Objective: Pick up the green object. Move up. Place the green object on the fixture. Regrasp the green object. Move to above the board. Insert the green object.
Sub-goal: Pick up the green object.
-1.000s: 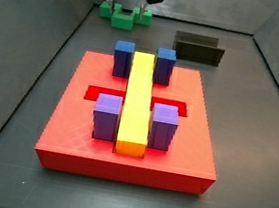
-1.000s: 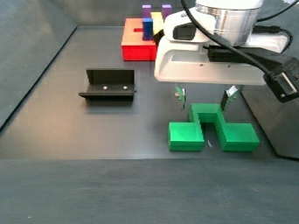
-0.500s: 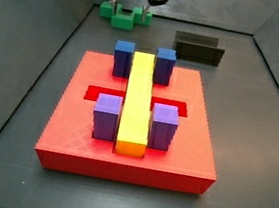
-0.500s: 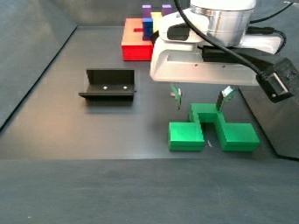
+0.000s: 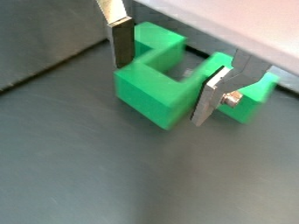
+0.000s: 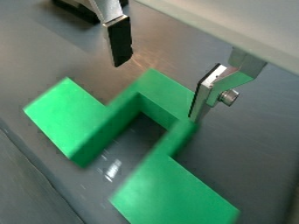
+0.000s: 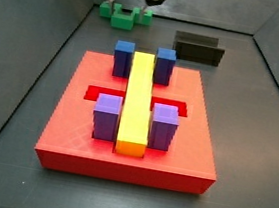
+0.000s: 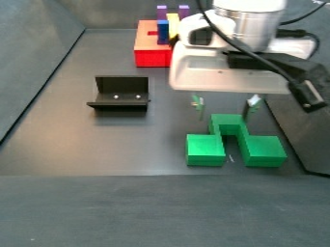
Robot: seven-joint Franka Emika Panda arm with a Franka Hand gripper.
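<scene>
Wrist views: my gripper (image 5: 163, 72) hangs spread wide, nothing pinched, one finger (image 5: 121, 42) on either side of the green object's (image 5: 156, 79) middle bar, no pad touching it. The piece lies flat on the dark floor (image 6: 47, 192); its far end is partly hidden behind a finger (image 6: 212, 92), and the gripper (image 6: 163, 72) body is cut off at the frame edge

Side views: gripper (image 8: 225, 105) just above the green object (image 8: 233, 140), apart from the fixture (image 8: 119, 95), the board (image 8: 157, 41) partly hidden behind my arm. From the opposite camera the gripper (image 7: 125, 6) is small, fingers hard to make out, over the green object (image 7: 123, 14), beyond the board (image 7: 132, 125), fixture (image 7: 200, 49) off to one side
</scene>
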